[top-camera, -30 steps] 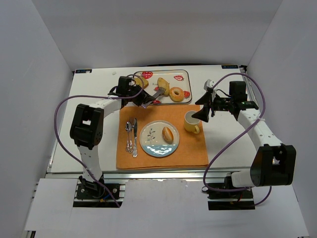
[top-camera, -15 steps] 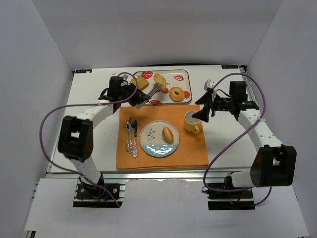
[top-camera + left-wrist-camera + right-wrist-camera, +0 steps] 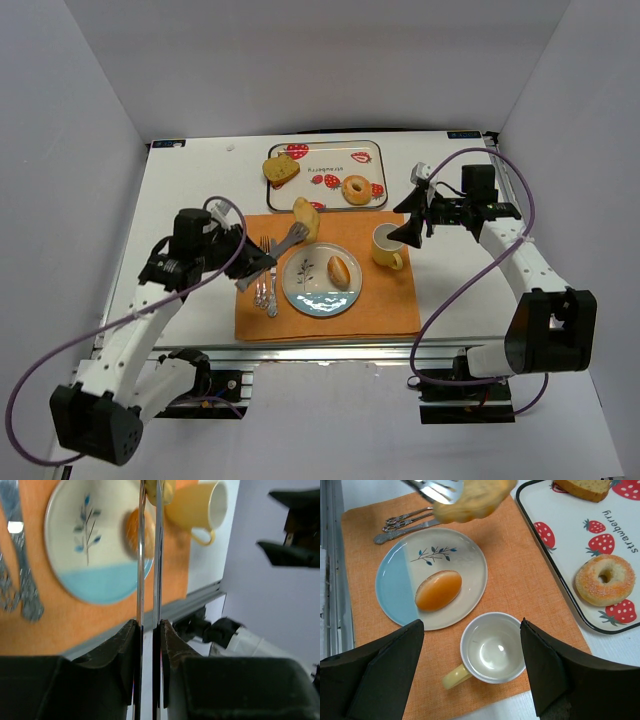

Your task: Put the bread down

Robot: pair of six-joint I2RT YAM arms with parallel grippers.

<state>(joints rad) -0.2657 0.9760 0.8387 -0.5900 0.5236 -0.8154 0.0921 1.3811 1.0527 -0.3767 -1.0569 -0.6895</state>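
My left gripper (image 3: 252, 268) (image 3: 149, 630) is shut on the handles of metal tongs (image 3: 290, 238) (image 3: 141, 570). The tong tips pinch a golden-brown bread roll (image 3: 306, 218) (image 3: 470, 500) in the air, over the far edge of the orange placemat (image 3: 380, 300) just beyond the plate (image 3: 305, 272) (image 3: 465, 560). A second, oval roll of bread (image 3: 340, 270) (image 3: 438, 590) (image 3: 140, 532) lies on that white-and-blue plate. My right gripper (image 3: 415, 228) (image 3: 471, 625) hovers open over the yellow cup (image 3: 386, 245) (image 3: 492, 647), holding nothing.
A strawberry-print tray (image 3: 330, 160) (image 3: 570, 535) at the back carries a toast slice (image 3: 281, 170) (image 3: 582, 486) and a bagel (image 3: 356, 189) (image 3: 603, 579). Cutlery (image 3: 265, 272) (image 3: 405, 522) lies on the mat left of the plate. White walls enclose the table.
My left arm has drawn back from the tray, carrying the roll in the tongs toward the plate. The left jaws have not moved on the handles. The right arm has not moved.
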